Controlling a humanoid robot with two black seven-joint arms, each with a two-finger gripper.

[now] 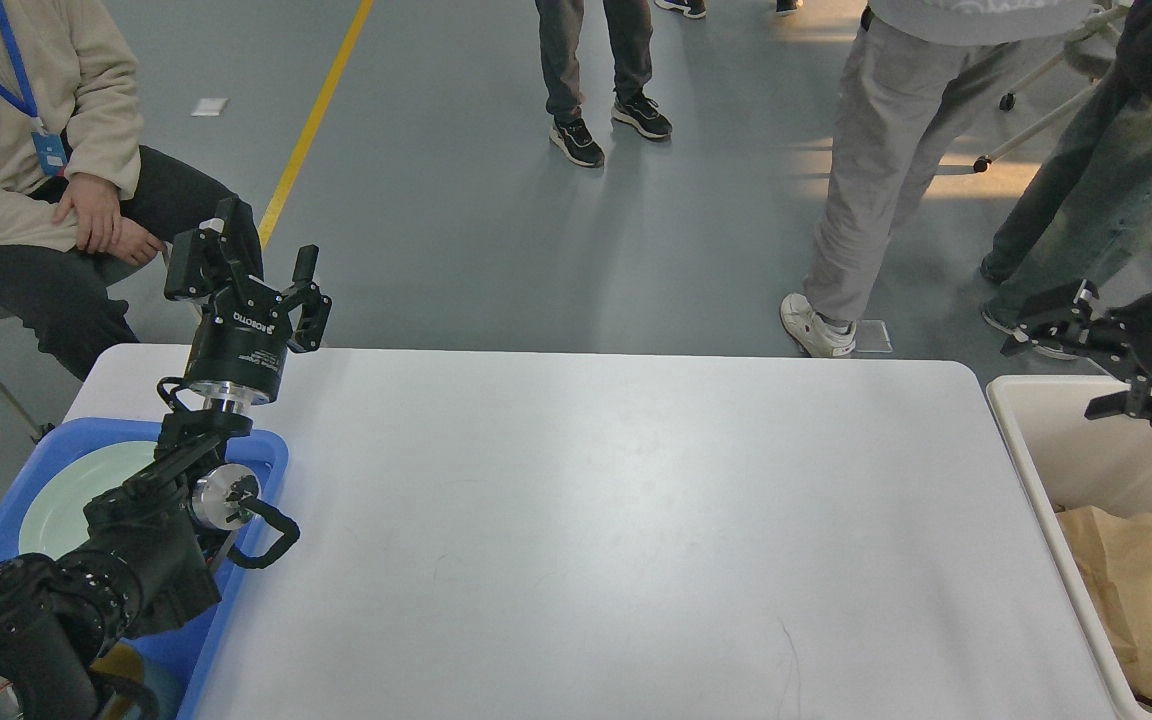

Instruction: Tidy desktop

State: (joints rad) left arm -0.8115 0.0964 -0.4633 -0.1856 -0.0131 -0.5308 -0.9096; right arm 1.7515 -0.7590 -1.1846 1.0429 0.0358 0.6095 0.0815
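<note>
The worktop [576,520] fills the view's centre, long axis nine to three. Left end effector [251,265] gapes wide at its ten o'clock corner; right end effector [1071,370] spreads wide over the bin [1026,440] at three.

The left arm rises from the lower left, its left gripper [248,262] pointing up with fingers spread apart and empty. The right gripper [1061,362] reaches in from the right edge, fingers parted, empty.
</note>
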